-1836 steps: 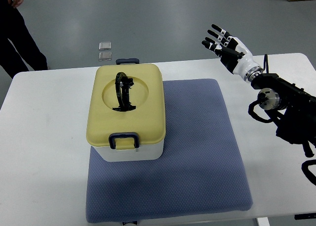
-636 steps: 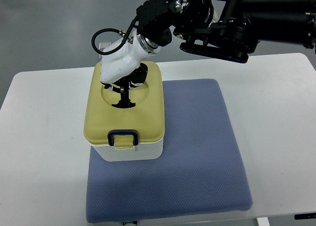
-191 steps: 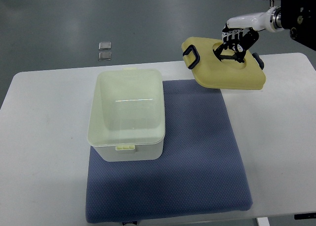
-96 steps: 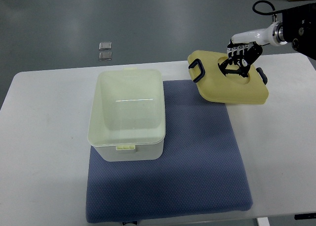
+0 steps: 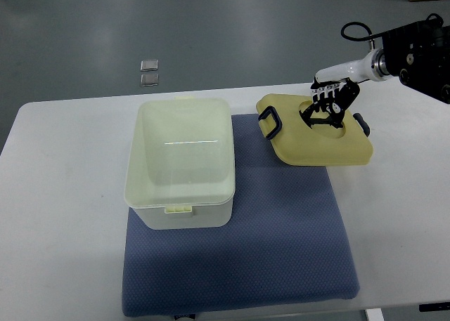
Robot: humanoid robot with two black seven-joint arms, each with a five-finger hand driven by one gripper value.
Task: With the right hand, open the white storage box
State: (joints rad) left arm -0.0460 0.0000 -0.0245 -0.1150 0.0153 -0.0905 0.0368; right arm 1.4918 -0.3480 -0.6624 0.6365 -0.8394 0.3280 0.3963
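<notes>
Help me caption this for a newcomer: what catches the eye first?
The yellow lid, off the box and gripped by its handle in the right hand, at the blue mat's far right corner. Then the open white storage box, empty, on the mat's left side.

White table (image 5: 63,194) (blue mat (image 5: 281,230) on top); grey floor (image 5: 211,33) beyond.

White storage box (image 5: 180,164) open, upright on mat, yellow lid (image 5: 314,131) off to right
</notes>
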